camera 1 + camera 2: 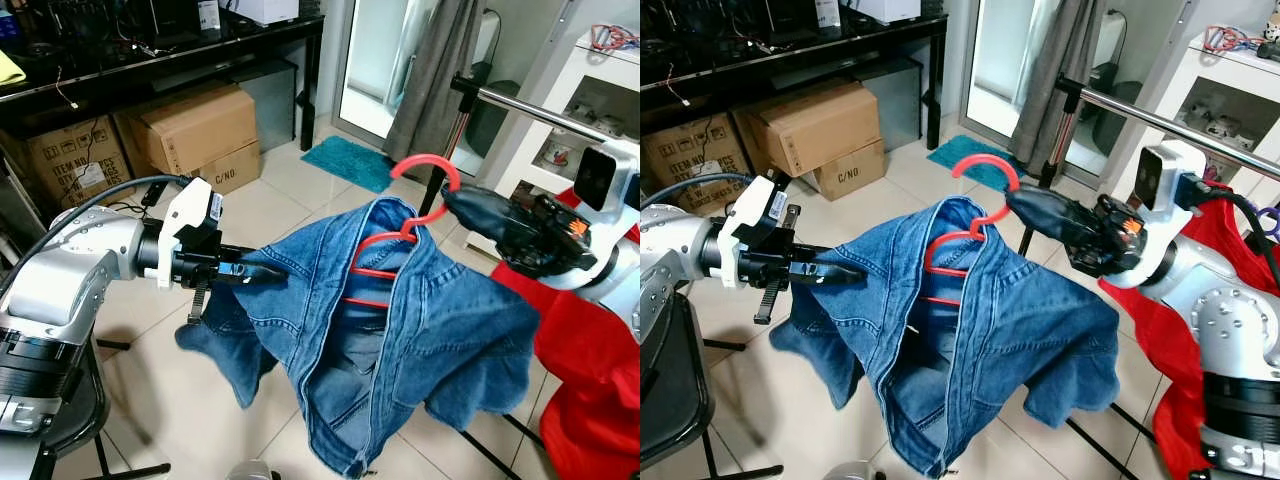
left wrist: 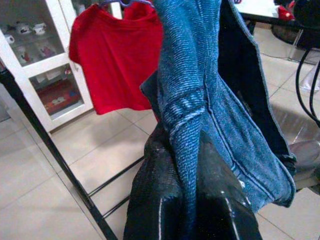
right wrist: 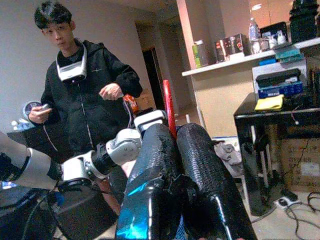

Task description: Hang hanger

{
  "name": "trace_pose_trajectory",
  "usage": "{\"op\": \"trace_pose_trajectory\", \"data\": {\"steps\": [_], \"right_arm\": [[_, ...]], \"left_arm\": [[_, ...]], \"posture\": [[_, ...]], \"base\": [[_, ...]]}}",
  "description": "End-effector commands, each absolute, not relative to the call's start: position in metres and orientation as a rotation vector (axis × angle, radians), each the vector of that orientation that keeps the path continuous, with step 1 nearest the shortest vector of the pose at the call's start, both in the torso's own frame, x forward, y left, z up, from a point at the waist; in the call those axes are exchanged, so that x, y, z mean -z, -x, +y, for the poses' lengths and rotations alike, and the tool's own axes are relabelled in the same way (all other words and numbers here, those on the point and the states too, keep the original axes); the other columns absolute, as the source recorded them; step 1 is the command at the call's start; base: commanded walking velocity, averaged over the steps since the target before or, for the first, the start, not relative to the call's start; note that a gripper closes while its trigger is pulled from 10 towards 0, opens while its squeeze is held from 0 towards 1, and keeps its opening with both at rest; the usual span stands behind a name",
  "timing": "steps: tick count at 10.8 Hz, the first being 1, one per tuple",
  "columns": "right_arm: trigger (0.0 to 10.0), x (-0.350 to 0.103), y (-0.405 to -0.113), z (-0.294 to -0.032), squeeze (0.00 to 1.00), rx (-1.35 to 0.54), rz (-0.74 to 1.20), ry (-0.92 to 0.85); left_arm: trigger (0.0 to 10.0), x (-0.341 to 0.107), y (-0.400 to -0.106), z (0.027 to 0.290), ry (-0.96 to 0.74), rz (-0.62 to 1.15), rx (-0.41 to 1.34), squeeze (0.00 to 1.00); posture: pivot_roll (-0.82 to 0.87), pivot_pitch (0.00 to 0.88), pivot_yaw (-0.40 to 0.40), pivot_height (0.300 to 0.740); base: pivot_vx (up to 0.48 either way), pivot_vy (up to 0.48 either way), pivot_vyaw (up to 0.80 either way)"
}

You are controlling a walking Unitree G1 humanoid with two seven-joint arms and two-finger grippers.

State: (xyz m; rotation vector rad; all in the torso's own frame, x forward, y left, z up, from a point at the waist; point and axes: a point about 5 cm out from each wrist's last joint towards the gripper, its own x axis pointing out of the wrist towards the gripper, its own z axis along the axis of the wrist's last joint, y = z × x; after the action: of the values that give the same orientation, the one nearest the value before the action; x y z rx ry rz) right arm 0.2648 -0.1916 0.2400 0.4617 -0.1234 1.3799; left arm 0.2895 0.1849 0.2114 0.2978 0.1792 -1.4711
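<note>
A tiled floor [image 1: 250,215] runs open ahead of the robot toward a teal mat [image 1: 347,160] by a glass door, with grey curtain [image 1: 435,75] beside it. Along the left stands a black desk [image 1: 150,62] with cardboard boxes [image 1: 190,135] stacked under it. To the right a chrome clothes rail [image 1: 545,112] crosses at an angle above a white glass-fronted cabinet [image 1: 585,110], and a red T-shirt [image 2: 117,55] already hangs from that rail; the rack's black base bars [image 2: 60,160] lie low across the tiles beneath.

Between the two arms, in the open middle of the room, hangs a blue denim jacket [image 1: 400,330] draped on a red plastic hanger [image 1: 395,235], its hook [image 1: 985,170] standing up just short of the rail's near end. The jacket's hem drops well toward the floor and its sleeves spread to both sides.

The right gripper [image 1: 1025,205] reaches in from the right, its two black fingers pressed together on the hanger's neck just under the hook; in the right wrist view the red stem [image 3: 170,107] rises from between the closed fingers [image 3: 200,150]. The left gripper [image 1: 265,272] comes in from the left with fingers clamped on a fold near the jacket's shoulder, denim pinched between them [image 2: 185,150].

A person in a black hoodie [image 3: 85,100] stands behind the left arm in the right wrist view, apparently holding a small device, though that is dim. A black chair [image 1: 70,410] sits at the robot's left side.
</note>
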Motion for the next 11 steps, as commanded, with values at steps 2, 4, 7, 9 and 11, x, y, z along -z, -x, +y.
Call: {"op": "trace_pose_trajectory", "data": {"steps": [2,4,7,9,11], "right_arm": [[10.0,-0.2392,-0.2635,-0.1823,1.0,-1.406,-0.094,-0.44],[10.0,-0.2374,-0.2639,-0.1779,0.97,-1.393,-0.092,-0.414],[0.0,-0.2433,-0.2633,-0.1809,0.0,-1.407,-0.123,-0.477],[0.0,-0.2467,-0.2638,-0.1818,0.0,-1.412,-0.145,-0.505],[0.0,-0.2471,-0.2631,-0.1809,0.0,-1.424,-0.142,-0.51]], "left_arm": [[0.0,-0.224,-0.2918,0.1807,-0.329,0.114,1.476,0.0],[0.0,-0.2244,-0.2921,0.1806,-0.331,0.112,1.477,0.0],[0.0,-0.224,-0.2927,0.1808,-0.331,0.113,1.476,0.0],[0.0,-0.2225,-0.2927,0.1812,-0.334,0.116,1.474,0.0],[0.0,-0.2225,-0.2933,0.1817,-0.336,0.115,1.468,0.0]], "posture": [[0.18,0.0,-0.05,0.74],[0.18,0.0,-0.05,0.74],[0.18,0.0,-0.048,0.74],[0.18,0.0,-0.048,0.74],[0.18,0.0,-0.049,0.74]], "base": [[0.0,0.0,0.0],[0.0,0.0,0.0],[0.0,0.0,0.0],[0.0,0.0,0.0],[0.0,0.0,0.0]]}}
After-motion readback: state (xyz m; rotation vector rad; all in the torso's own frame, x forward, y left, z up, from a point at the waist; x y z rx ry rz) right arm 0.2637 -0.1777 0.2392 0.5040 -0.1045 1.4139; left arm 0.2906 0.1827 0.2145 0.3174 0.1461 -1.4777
